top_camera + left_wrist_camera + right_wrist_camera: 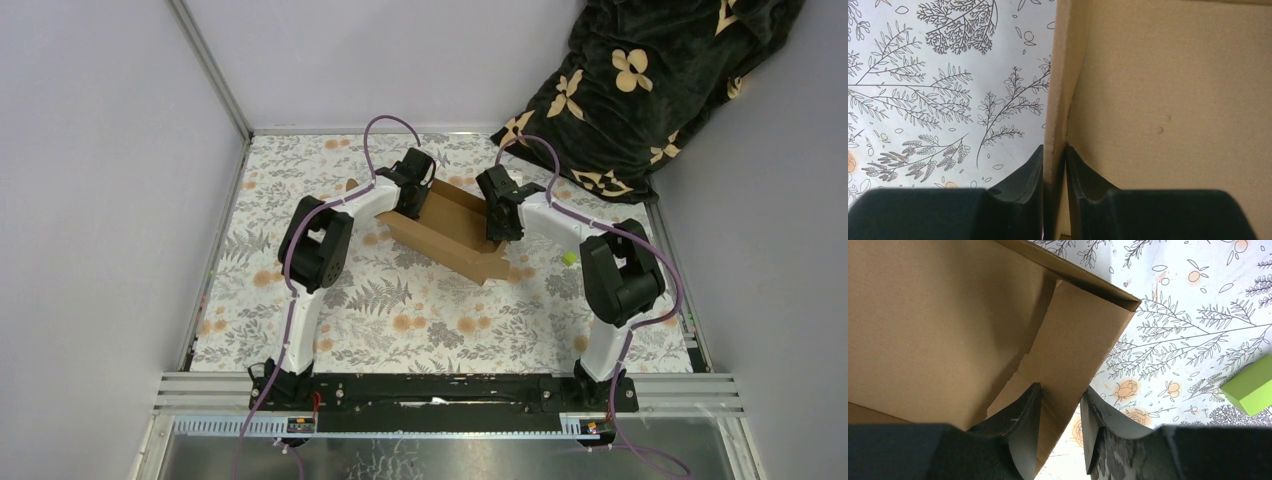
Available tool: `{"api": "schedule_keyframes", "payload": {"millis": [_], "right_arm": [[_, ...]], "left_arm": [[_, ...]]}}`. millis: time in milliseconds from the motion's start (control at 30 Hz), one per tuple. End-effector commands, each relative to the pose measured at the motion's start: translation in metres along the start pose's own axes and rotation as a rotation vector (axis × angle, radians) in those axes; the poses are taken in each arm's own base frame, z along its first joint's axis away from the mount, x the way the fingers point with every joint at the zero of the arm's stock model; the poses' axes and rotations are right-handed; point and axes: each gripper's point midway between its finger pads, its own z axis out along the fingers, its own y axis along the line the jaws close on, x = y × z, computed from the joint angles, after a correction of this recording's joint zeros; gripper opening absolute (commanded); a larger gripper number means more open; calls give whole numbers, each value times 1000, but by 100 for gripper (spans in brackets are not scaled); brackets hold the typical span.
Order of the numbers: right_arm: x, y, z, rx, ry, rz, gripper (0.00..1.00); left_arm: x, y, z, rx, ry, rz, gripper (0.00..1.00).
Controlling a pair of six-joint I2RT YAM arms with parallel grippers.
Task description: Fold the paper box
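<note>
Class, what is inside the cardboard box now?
The box shows only its bare floor, plus one finger of the left gripper and one of the right gripper. Both hide its far corners.

Brown box (450, 228) on a flowered table (400, 320).
The box is plain brown cardboard; the table is white with grey ferns and orange blossoms. Near its right edge lies a lime-green block (569, 258). At its far right corner is a black blanket (640, 80) with cream flowers. The arms (303, 325) are white and black, the cables (385, 122) purple.
</note>
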Motion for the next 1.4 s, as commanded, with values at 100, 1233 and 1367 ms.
{"api": "schedule_keyframes", "payload": {"millis": [100,1233,1367], "right_arm": [[47,9,4,28,141,-121,3],[14,-10,5,131,7,-217,0],[-7,-14,5,169,-59,-263,0]], "left_arm": [[32,-25,16,78,100,6,26],[-22,-42,-55,507,-104,-282,44],[-32,-43,-69,553,-145,-310,45]]}}
